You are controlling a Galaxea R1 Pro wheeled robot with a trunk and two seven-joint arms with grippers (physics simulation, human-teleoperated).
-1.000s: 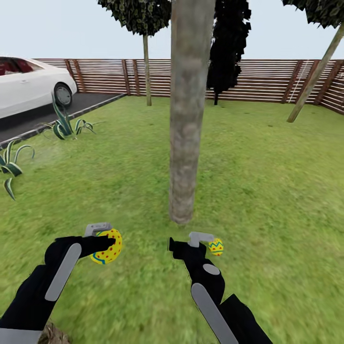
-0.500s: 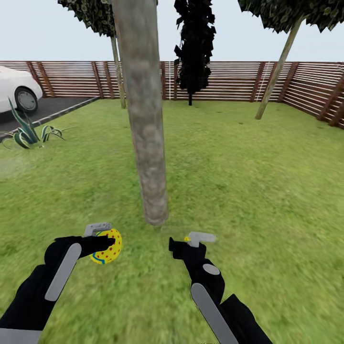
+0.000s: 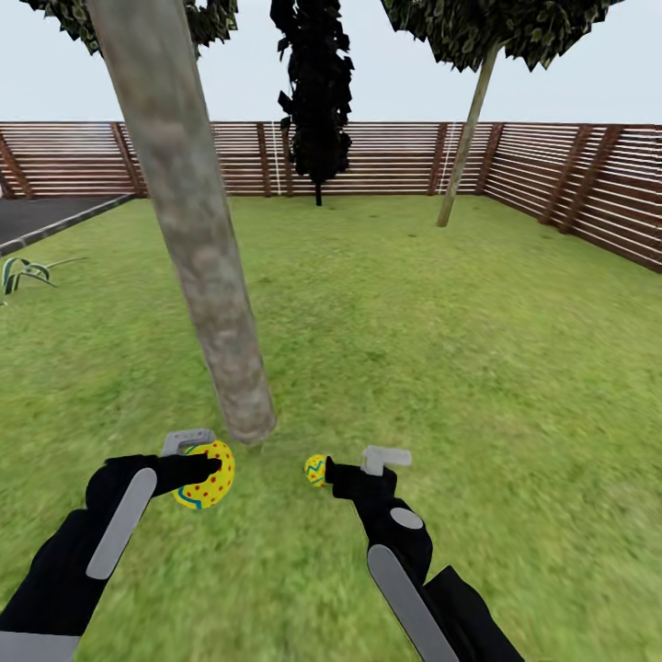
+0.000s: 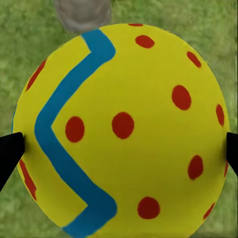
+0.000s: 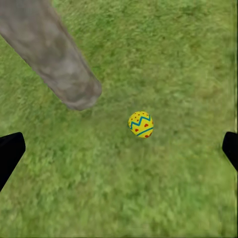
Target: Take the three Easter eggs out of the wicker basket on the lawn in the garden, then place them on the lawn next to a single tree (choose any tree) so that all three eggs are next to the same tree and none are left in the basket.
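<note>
A brown slatted fence [image 3: 386, 156] stands under a pale, clear sky [image 3: 588, 83].

Two Easter eggs are showing: one egg [image 3: 208, 474] at seven o'clock, another egg [image 3: 316, 470] near six. Four trees are standing; the thick trunk [image 3: 198, 248] at ten.

- The Easter egg [image 4: 124, 124] looked smooth, matt, painted
- The tree [image 3: 198, 248] had rough mottled bark
- The fence [image 3: 386, 158] was slatted wood
</note>
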